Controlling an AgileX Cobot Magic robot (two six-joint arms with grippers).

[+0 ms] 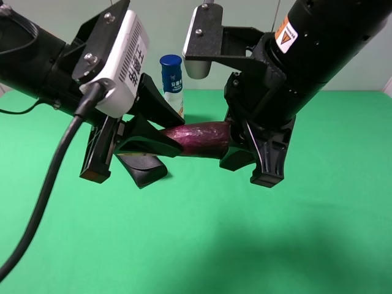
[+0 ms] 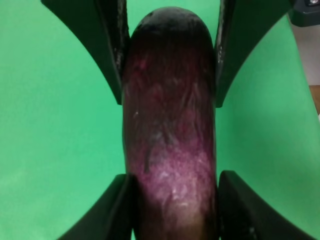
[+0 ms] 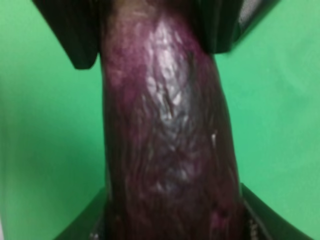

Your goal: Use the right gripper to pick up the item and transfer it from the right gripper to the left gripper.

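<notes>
In the air above the green desk (image 1: 196, 245): long glossy purple eggplant (image 1: 199, 138), clamped at one end by the black left tool (image 1: 173, 136), at the other by the black right tool (image 1: 233, 144). Hold the left grip firm, open only the right one slowly, retreat straight.

My left hand (image 1: 176, 136) is black, with a white box (image 1: 122, 61) lettered in black and a thick black cable (image 1: 49, 184); my right hand (image 1: 236, 144), black too, carries an orange-and-white warning sticker (image 1: 282, 32).
</notes>
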